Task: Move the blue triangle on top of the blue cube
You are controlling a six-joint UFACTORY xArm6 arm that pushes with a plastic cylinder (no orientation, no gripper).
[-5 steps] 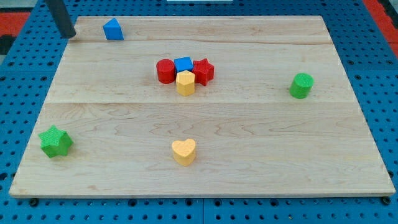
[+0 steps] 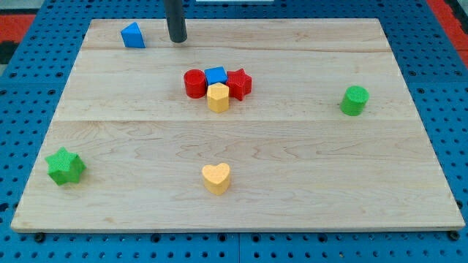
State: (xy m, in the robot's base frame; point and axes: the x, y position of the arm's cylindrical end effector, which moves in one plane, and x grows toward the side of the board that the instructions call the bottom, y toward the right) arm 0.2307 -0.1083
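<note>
Showing a pale wooden board (image 2: pixel 307 183) laid on a blue pegboard surface (image 2: pixel 22 109), with eight small blocks spread over it. My tip (image 2: pixel 178 41) rests on the board near the view's top, to the view's right of the blue triangle (image 2: pixel 132 35) and apart from it, with bare wood between the two. The arm carries no pincer, only the straight dark rod, so nothing is clenched or grasped; the tip touches no block.

The blue triangle sits close to the board's top edge, toward the view's left. The blue cube (image 2: pixel 215 75) lies well apart from it, lower and to the view's right, in a tight cluster near the board's middle. Within that cluster, a red cylinder (image 2: pixel 194 83) stands just beside the cube on the view's left, a red star (image 2: pixel 239 83) just beside it on the view's right, and a yellow block (image 2: pixel 218 96), roughly hexagonal, sits directly below the cube toward the view's bottom. The four appear to touch or nearly touch; exact contact cannot be told.

A green cylinder (image 2: pixel 354 100) stands alone near the view's right edge of the board. A green star (image 2: pixel 65 166) lies near the lower left corner. A yellow heart (image 2: pixel 216 177) lies below the cluster, toward the view's bottom, well apart from every other block.
</note>
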